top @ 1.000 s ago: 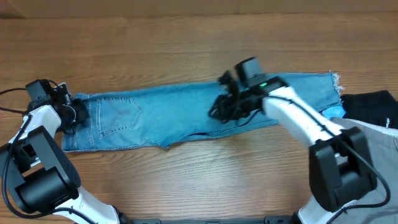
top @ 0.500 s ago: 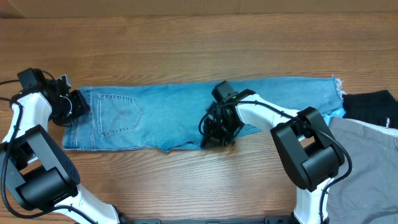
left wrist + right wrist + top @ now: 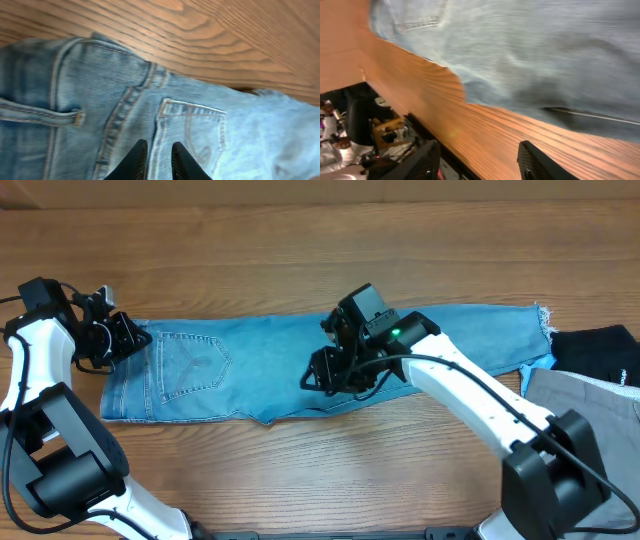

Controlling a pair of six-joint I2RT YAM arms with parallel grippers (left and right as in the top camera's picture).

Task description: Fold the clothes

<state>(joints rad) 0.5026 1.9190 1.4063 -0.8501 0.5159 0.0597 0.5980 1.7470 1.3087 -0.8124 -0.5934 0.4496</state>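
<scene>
Jeans (image 3: 250,365) flat on table (image 3: 300,260), waist at 9 o'clock, hems at 3 o'clock, apparently spread for further folding | left gripper (image 3: 122,340) at waistband, fingers near-together, grasp cannot be told | right gripper (image 3: 322,375) spread wide, empty, over leg's 6 o'clock edge, likely positioned to lift it | containers: none seen

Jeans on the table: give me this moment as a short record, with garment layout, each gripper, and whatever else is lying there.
jeans: light-blue denim, spread flat along the table, waist toward the left arm, frayed hems toward the right, already folded lengthwise
left gripper: over the waist end, fingers nearly shut, no cloth seen between them
right gripper: open, well above the jeans' near edge at mid-leg
other items: black garment and grey garment beyond the hems
</scene>
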